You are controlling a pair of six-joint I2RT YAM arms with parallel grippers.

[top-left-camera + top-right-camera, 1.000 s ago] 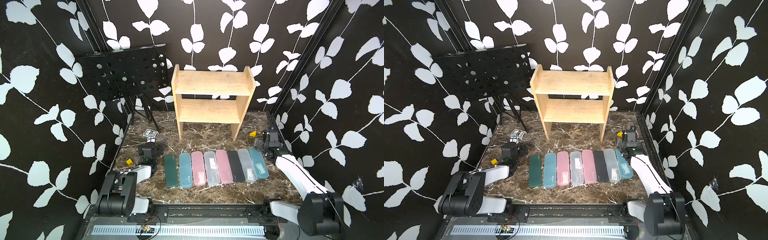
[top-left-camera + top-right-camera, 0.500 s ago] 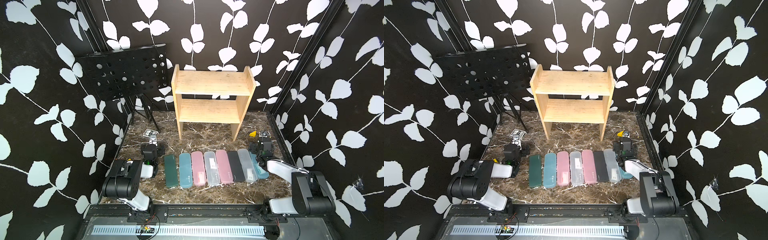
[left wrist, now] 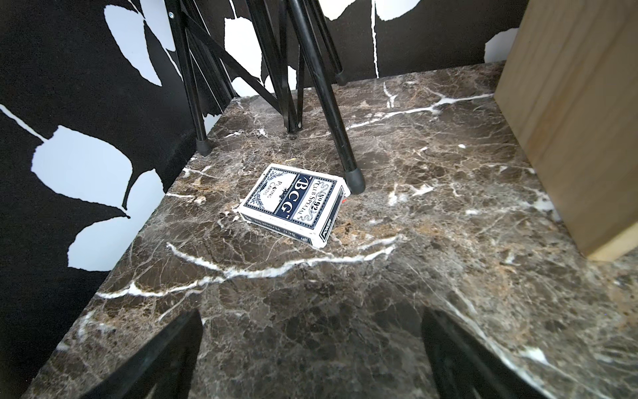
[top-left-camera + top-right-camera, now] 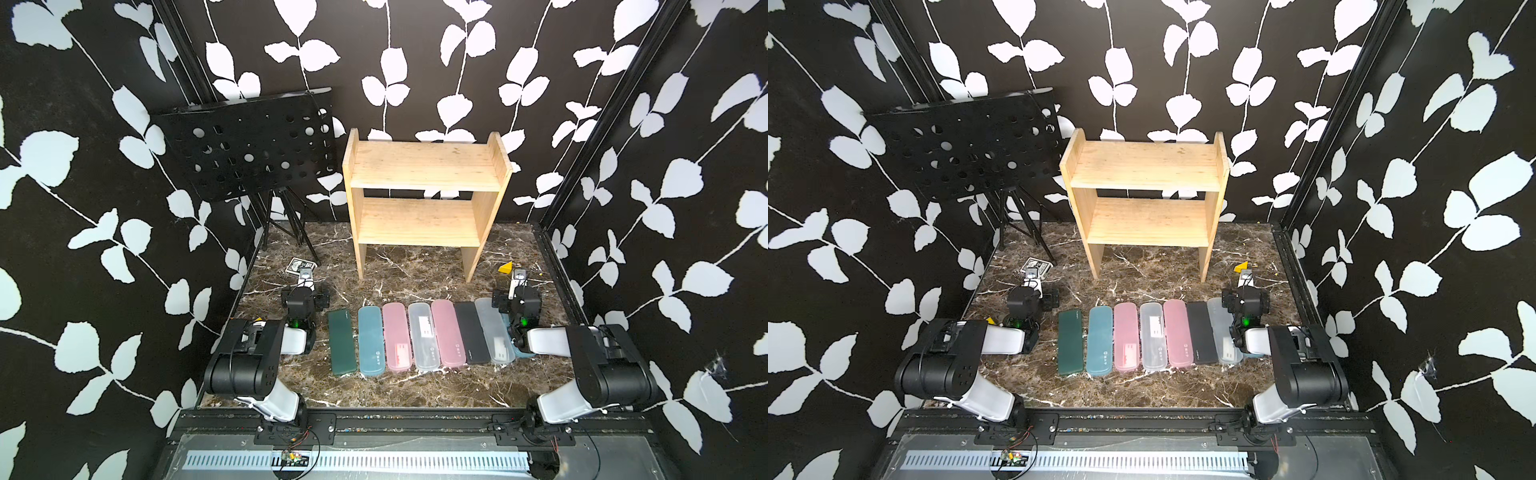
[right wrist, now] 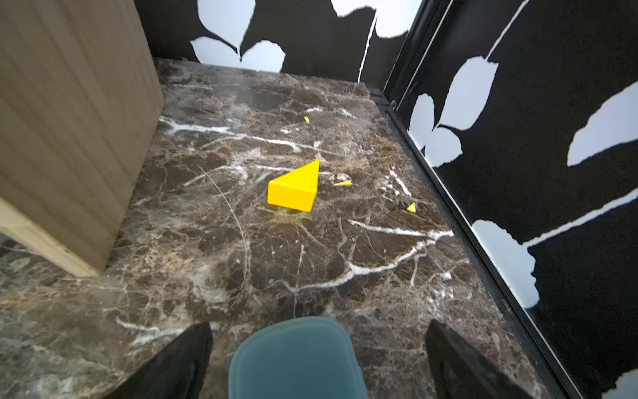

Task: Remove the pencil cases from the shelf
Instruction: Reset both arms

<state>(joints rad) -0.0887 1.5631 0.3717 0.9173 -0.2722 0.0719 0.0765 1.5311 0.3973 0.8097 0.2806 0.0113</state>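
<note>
Pencil cases [image 4: 423,336], long slim rounded-end plastic boxes in dark green, teal, pink, frosted clear and black, lie side by side on the brown marble table [image 4: 415,390], in front of the light-wood two-tier shelf [image 4: 424,166]. Left jaws gape wide, holding nothing. Right jaws gape wide either side of the end teal case [image 5: 293,359], not touching it.

**Eight Cases Lay Off the Shelf**

The light-wood two-tier shelf [image 4: 424,166] stood upright at the back of the tabletop [image 4: 415,386]. In front of it the pencil cases [image 4: 423,316] lay flat, side by side in one row, with their ends toward it. In order they were the dark green case [image 4: 343,343], teal case [image 4: 370,340], pink case [image 4: 398,336], clear case [image 4: 424,336], second pink case [image 4: 448,332], black case [image 4: 472,332], frosted case [image 4: 492,328] and second teal case [image 5: 293,359], which was mostly hidden in both top views.
</note>
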